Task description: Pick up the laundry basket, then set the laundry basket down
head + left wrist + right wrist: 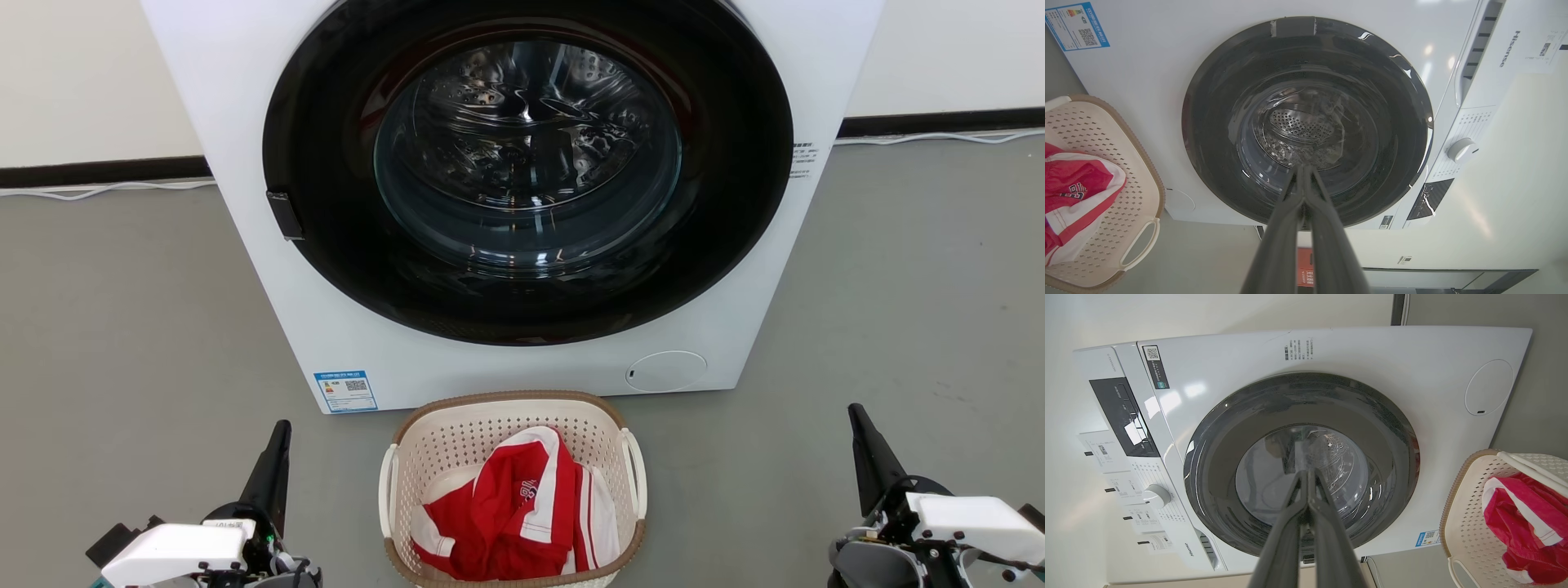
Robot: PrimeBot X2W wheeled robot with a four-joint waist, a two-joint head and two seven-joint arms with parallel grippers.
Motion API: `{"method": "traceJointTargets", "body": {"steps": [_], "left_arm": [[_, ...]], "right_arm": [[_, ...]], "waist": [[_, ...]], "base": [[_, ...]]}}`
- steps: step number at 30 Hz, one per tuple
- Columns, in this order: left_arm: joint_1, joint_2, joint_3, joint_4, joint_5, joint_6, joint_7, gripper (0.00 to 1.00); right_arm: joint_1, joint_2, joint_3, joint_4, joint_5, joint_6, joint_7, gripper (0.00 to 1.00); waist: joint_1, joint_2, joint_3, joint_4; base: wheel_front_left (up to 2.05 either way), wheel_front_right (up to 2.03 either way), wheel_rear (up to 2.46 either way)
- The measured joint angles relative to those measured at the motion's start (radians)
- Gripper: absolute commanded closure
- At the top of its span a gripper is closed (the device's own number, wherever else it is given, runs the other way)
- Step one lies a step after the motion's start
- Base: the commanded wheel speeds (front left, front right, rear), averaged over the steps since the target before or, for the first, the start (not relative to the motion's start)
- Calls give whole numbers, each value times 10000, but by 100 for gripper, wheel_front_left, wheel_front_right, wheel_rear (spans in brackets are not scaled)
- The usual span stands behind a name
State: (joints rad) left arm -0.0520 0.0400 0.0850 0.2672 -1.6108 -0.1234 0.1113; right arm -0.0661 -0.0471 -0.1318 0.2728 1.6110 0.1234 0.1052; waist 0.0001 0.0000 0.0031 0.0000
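Observation:
The laundry basket (457, 445) stands on the grey floor right in front of the washing machine, cream-white and perforated, with a brown rim and white side handles. A red and white garment (514, 514) lies inside it. My left gripper (282, 426) is shut and sits left of the basket, well apart from it. My right gripper (854, 411) is shut too, far off to the basket's right. In the left wrist view the basket (1106, 143) shows at the left edge beside the touching fingers (1303, 168). In the right wrist view the basket (1470, 522) shows at the lower right, my fingers (1306, 473) pressed together.
A white front-loading washing machine (269, 269) with a dark round door (522, 163) stands close behind the basket. Grey floor (122, 327) spreads on both sides. A white wall with a black skirting and a cable (98, 189) runs behind.

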Motion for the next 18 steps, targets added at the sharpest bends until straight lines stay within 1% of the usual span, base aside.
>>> {"method": "traceJointTargets", "body": {"steps": [18], "left_arm": [[0, 0, 0, 0, 0, 0, 0, 100]], "right_arm": [[0, 0, 0, 0, 0, 0, 0, 100]], "waist": [[-1, 0, 0, 0]], "base": [[0, 0, 0]]}}
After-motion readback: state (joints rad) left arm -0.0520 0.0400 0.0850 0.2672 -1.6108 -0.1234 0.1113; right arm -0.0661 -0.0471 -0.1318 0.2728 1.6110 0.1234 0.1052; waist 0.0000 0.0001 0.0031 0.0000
